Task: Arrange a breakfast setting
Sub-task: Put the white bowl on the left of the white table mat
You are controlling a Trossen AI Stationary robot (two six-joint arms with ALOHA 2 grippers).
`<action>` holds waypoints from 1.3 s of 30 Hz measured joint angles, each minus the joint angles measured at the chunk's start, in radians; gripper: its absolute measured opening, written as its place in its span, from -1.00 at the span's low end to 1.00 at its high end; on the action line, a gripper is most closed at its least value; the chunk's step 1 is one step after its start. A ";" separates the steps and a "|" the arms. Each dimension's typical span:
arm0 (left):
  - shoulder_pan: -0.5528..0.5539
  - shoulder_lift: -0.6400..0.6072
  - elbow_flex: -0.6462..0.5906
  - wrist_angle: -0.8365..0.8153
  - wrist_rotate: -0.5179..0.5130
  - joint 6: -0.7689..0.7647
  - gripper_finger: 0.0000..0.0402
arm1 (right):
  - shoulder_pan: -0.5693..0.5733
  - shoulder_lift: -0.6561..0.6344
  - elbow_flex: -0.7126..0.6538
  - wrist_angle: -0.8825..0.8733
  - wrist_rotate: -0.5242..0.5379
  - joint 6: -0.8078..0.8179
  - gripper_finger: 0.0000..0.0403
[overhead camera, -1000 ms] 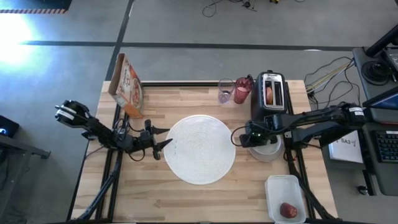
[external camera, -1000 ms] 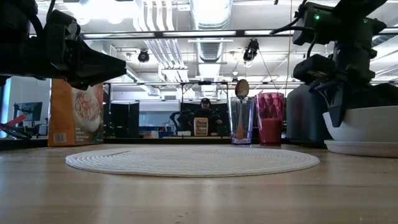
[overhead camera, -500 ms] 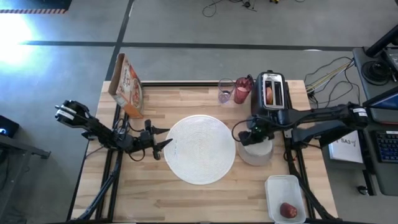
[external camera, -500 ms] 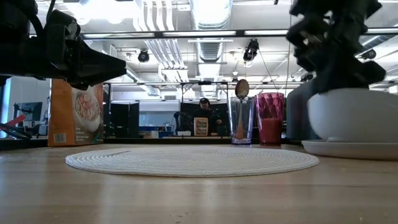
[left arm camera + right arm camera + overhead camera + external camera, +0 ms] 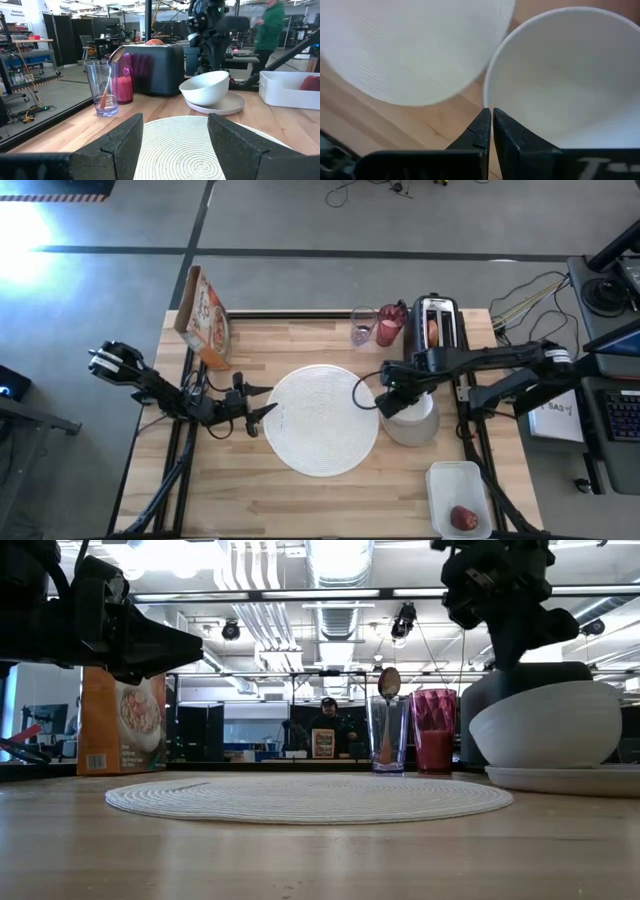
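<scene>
No readable brand text; the cereal box [image 5: 205, 315] at bench [image 5: 240, 490] 10 o'clock shows only a bowl graphic. Right end effector [image 5: 391, 398] is shut on nothing just above the rim of the small white bowl [image 5: 412, 416], which rests tilted on the small grey plate [image 5: 216, 104] at 3 o'clock (fingers pinched together with no rim between them in wrist view). The bowl's edge is just beside the large round white placemat [image 5: 321, 419] at centre. Left end effector [image 5: 262, 409] hovers w/ fingers apart at the placemat's 9 o'clock edge. Pink tumbler [image 5: 390, 326] and clear glass [image 5: 362, 326] w/ orange-handled spoon [image 5: 107, 80] stand at 12, just beside the toaster [image 5: 438, 330] holding the bagel half [image 5: 432, 331]. Red apple [image 5: 462, 517] sits in a white tub [image 5: 457, 480] at 5 o'clock. Front bench is open.
</scene>
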 joint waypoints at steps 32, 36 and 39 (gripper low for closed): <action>0.000 0.000 0.000 -0.029 0.000 0.000 0.04 | 0.045 0.179 0.068 -0.041 -0.033 -0.018 -0.26; 0.000 0.000 0.000 -0.029 0.000 0.000 0.04 | 0.063 0.179 0.062 -0.031 -0.033 0.027 -0.22; 0.000 0.000 0.000 -0.029 0.000 -0.003 0.04 | 0.080 0.193 0.059 -0.029 -0.033 0.050 -0.23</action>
